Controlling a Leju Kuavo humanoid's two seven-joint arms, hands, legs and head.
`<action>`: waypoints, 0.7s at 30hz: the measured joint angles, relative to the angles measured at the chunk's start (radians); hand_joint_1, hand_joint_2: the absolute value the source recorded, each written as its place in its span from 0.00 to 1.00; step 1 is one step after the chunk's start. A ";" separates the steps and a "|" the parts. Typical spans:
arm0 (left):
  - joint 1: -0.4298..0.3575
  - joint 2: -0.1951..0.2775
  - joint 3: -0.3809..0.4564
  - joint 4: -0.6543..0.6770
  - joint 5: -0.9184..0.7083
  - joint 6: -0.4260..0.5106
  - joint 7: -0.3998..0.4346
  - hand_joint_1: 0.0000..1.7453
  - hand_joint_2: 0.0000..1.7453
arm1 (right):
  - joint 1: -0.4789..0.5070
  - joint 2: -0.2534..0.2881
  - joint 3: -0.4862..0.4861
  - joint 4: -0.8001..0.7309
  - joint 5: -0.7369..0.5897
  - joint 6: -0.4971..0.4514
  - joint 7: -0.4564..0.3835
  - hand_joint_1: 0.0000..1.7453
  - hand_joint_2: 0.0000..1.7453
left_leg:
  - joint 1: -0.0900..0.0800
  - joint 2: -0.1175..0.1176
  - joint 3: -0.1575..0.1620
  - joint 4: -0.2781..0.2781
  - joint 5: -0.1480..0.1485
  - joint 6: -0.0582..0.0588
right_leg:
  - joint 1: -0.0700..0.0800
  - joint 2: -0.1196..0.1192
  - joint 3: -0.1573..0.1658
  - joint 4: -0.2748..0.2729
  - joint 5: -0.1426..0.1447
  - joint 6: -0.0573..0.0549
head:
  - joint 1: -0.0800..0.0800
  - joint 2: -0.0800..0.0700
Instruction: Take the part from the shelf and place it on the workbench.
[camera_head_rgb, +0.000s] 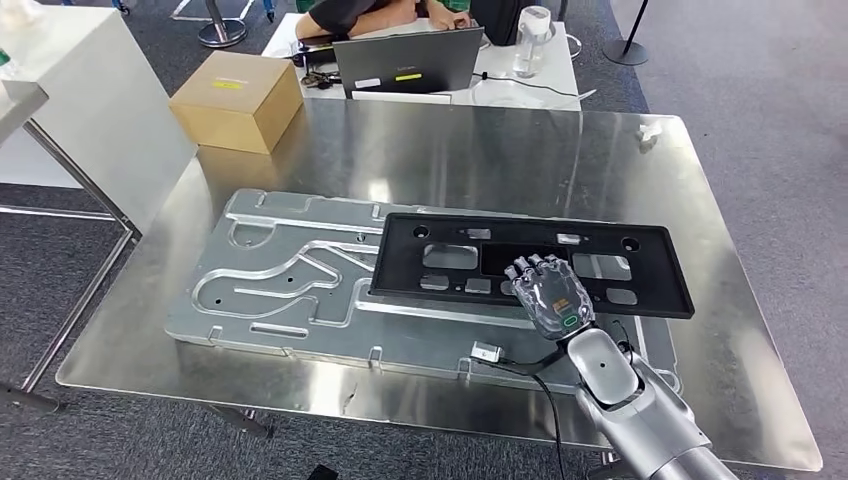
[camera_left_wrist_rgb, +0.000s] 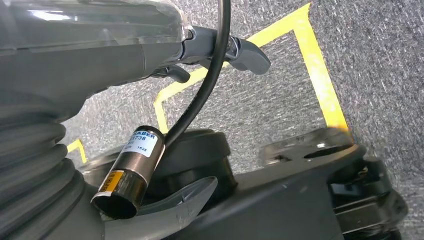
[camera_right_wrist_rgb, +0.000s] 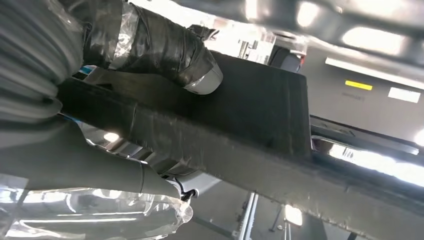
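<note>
The black plastic part, a long flat panel with several cutouts, is held above the grooved metal fixture plate on the steel workbench. My right hand grips its near edge right of the middle. In the right wrist view the thumb presses on one face of the part and the fingers curl under the other. My left hand hangs over the carpet with its fingers stretched out and nothing in them.
A cardboard box stands at the workbench's far left corner. Behind it a laptop, a bottle and a seated person share another table. A white table is at the left. Yellow tape marks the floor.
</note>
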 joint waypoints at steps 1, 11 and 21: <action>0.001 0.000 0.000 0.000 0.000 0.000 0.000 0.00 1.00 | -0.001 0.000 0.000 0.000 0.000 0.000 0.000 0.96 1.00 | -0.003 0.000 0.008 -0.033 0.023 0.004 | 0.001 0.002 0.004 0.000 -0.006 0.006 | 0.000 0.000; 0.002 -0.001 0.000 0.000 -0.015 0.027 -0.039 0.00 1.00 | 0.004 -0.005 0.000 -0.006 -0.002 0.002 0.008 0.00 1.00 | -0.005 -0.006 0.015 -0.050 0.023 0.016 | 0.005 0.001 0.022 -0.027 -0.014 0.016 | -0.001 0.000; 0.002 -0.001 0.000 0.000 -0.015 0.034 -0.039 0.00 0.00 | 0.006 -0.010 0.000 -0.017 -0.007 0.013 0.003 0.00 1.00 | -0.007 -0.006 0.022 -0.049 0.020 0.023 | 0.003 -0.001 0.030 -0.035 -0.013 0.029 | -0.001 0.000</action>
